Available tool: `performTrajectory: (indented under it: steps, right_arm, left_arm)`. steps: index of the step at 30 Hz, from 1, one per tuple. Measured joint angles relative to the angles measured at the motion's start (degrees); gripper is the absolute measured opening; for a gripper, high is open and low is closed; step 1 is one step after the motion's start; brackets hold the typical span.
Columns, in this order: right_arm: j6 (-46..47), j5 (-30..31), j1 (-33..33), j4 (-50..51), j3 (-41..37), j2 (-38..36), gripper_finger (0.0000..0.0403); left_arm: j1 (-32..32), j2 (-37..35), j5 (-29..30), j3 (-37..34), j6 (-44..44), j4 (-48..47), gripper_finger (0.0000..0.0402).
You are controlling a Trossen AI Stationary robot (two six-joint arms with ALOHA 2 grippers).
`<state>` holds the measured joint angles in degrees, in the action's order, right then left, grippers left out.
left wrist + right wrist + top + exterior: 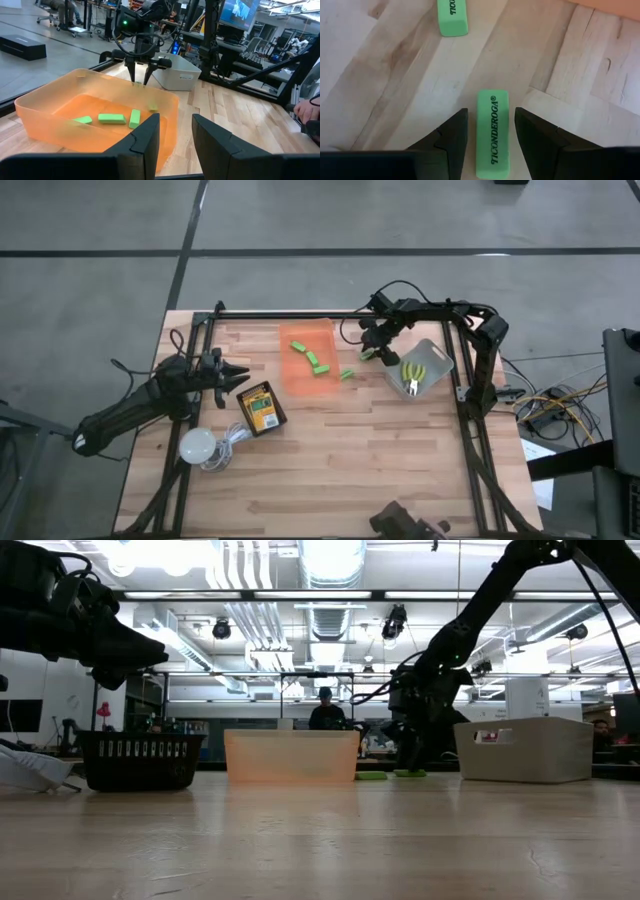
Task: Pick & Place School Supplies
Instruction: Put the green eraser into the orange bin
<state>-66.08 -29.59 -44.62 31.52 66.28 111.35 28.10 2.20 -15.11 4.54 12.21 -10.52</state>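
Note:
My right gripper [491, 131] is open and low over the table, pointing down. Its fingers stand on either side of a green block [493, 134] that lies flat on the wood, with a narrow gap on each side. This block also shows in the high view [368, 356]. A second green block [452, 17] lies on the table nearby, next to the orange tray [290, 375]. Three more green blocks [112, 118] lie inside the tray. A yellow-and-green crayon box [262, 408] lies flat near my left gripper [240, 375], which is open, raised and empty.
A pale bin [432, 358] to the right of my right gripper holds the yellow-handled tools [412, 376]. A white bulb with cord [198, 445] lies at the near left. A black frame [300, 312] runs round the table. A person shows in the room beyond [325, 710].

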Motion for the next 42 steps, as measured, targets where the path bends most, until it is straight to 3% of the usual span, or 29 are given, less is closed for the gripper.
performTrajectory:
  steps: [14,42]
  right_arm:
    - [-0.19,0.39,0.11,1.24,0.02,-0.02,0.0054]
    - [1.93,1.82,0.11,-0.78,-0.11,-6.01,0.0033]
  left_arm:
    - [-0.01,0.00,0.00,0.00,0.00,0.00,0.0119]
    - [-0.01,0.00,0.00,0.00,0.00,0.00,0.0119]
